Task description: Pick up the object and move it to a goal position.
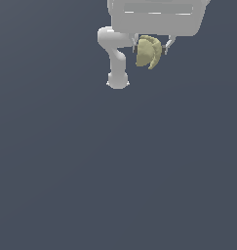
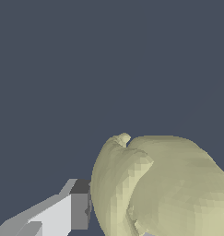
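The object (image 1: 148, 51) is a pale olive-yellow lumpy thing with folded ridges. It sits between the two fingers of my white gripper (image 1: 152, 48), near the upper edge of the exterior view. The gripper is shut on it, one finger pressing each side. In the wrist view the object (image 2: 164, 184) fills much of the picture. One finger (image 2: 69, 212) touches its side with its dark pad. The other finger is hidden behind the object or out of frame. I cannot tell how high the object is above the floor.
The arm's white links and base (image 1: 117, 80) stand at the exterior view's left of the gripper. A plain dark blue-grey floor (image 1: 115, 171) lies all around.
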`<state>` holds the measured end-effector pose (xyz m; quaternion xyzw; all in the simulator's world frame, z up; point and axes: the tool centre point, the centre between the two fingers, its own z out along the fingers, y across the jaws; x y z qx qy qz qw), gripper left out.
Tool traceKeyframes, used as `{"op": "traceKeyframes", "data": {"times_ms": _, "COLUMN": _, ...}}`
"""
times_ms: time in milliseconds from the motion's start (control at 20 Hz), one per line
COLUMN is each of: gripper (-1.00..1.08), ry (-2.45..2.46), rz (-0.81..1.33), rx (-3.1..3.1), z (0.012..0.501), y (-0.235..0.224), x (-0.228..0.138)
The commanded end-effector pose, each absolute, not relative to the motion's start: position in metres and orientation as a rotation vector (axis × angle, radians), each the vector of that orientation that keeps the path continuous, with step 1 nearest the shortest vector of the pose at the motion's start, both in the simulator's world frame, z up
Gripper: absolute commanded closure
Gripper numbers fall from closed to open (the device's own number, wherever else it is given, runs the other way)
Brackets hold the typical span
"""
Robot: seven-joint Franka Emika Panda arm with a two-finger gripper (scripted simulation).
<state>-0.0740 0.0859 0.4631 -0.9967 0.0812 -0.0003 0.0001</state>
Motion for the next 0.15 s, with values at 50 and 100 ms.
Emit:
{"op": "traceKeyframes", "data": {"times_ms": 50, "gripper": 1.08, "ry": 0.256, "rz": 0.000, "rx": -3.131, "z": 0.4666, "y": 0.0871, "x": -0.0731}}
{"op": "traceKeyframes", "data": {"times_ms": 100, "gripper": 1.08, "ry": 0.256, "rz": 0.000, "rx": -3.131, "z": 0.4666, "y": 0.0871, "x": -0.0730}}
